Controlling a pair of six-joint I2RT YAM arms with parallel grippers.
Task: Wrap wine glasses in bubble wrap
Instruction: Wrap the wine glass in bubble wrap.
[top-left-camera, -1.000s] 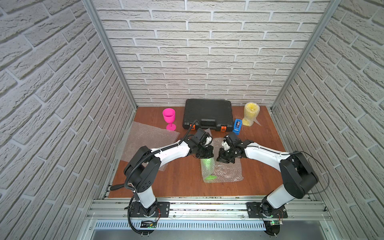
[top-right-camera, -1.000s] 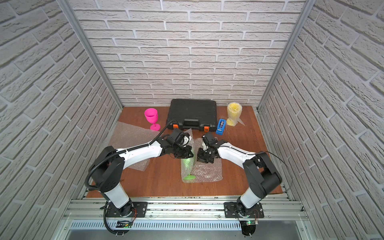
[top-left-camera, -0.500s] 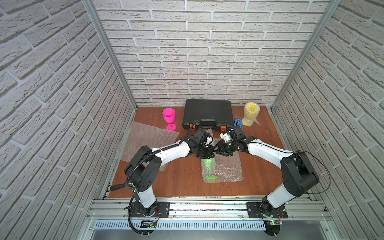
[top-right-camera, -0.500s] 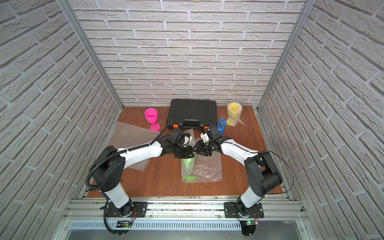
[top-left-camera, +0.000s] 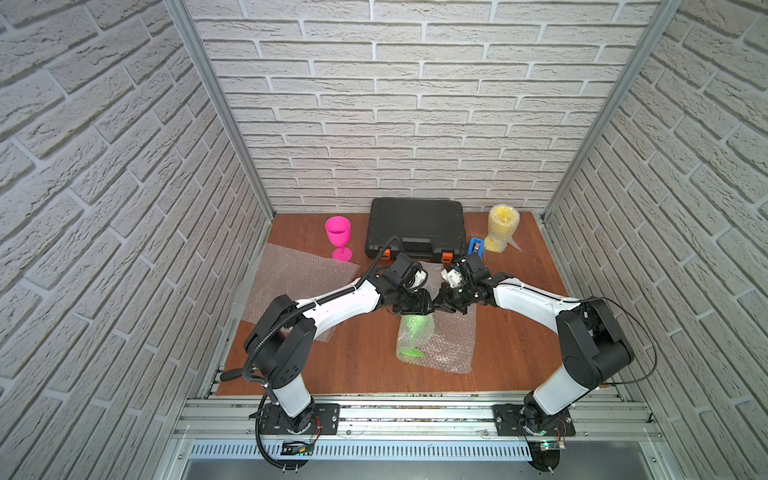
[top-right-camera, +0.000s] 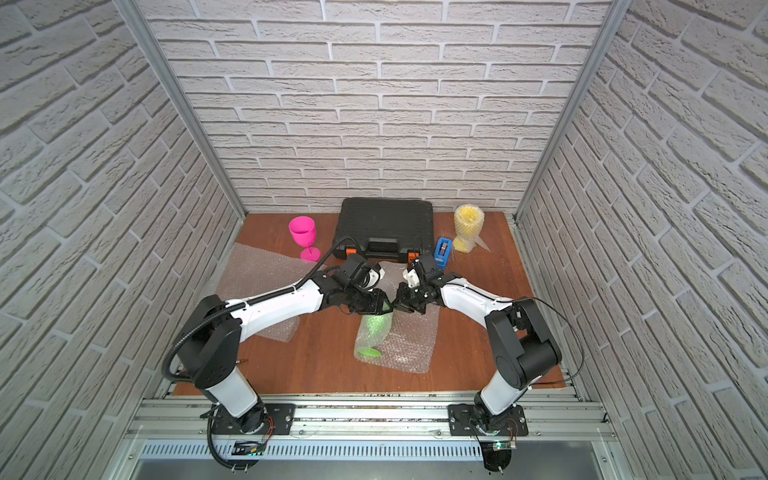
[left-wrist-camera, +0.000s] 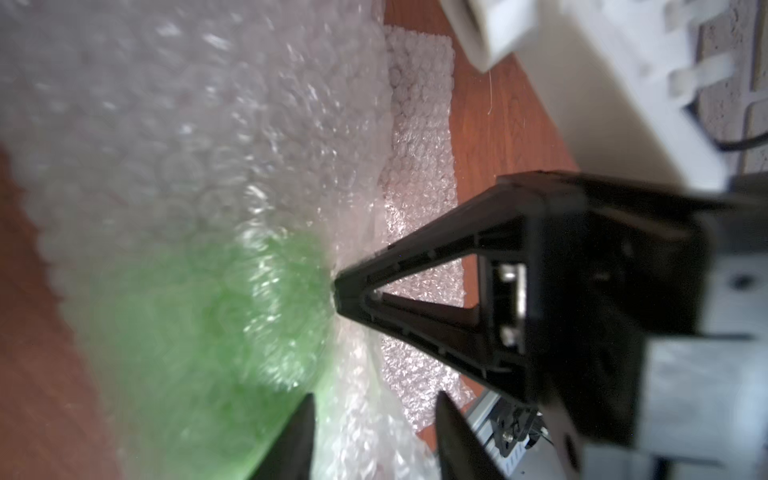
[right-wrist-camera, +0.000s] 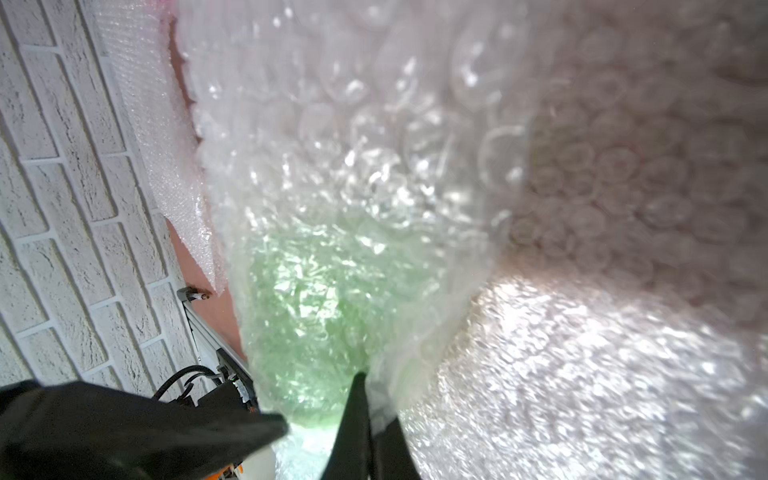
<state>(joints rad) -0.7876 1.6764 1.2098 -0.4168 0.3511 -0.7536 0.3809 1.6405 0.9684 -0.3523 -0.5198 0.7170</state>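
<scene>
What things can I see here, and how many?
pink plastic goblet: one, hot pink, upright, back left.
lime green plastic goblet: one, green, lying mid-table, rolled in wrap.
yellow plastic goblet: one, yellow, upright, back right, wrapped.
clear bubble wrap sheets: three, see-through; one flat on the left, one round the green goblet, one round the yellow.
black plastic case: one, black, back middle.
blue tape dispenser: one, blue, beside the case's right end.
brown wooden table: one, brown, under everything.
left hand: one, black, open, at the green goblet's bowl.
right hand: one, black, shut on that goblet's wrap.
</scene>
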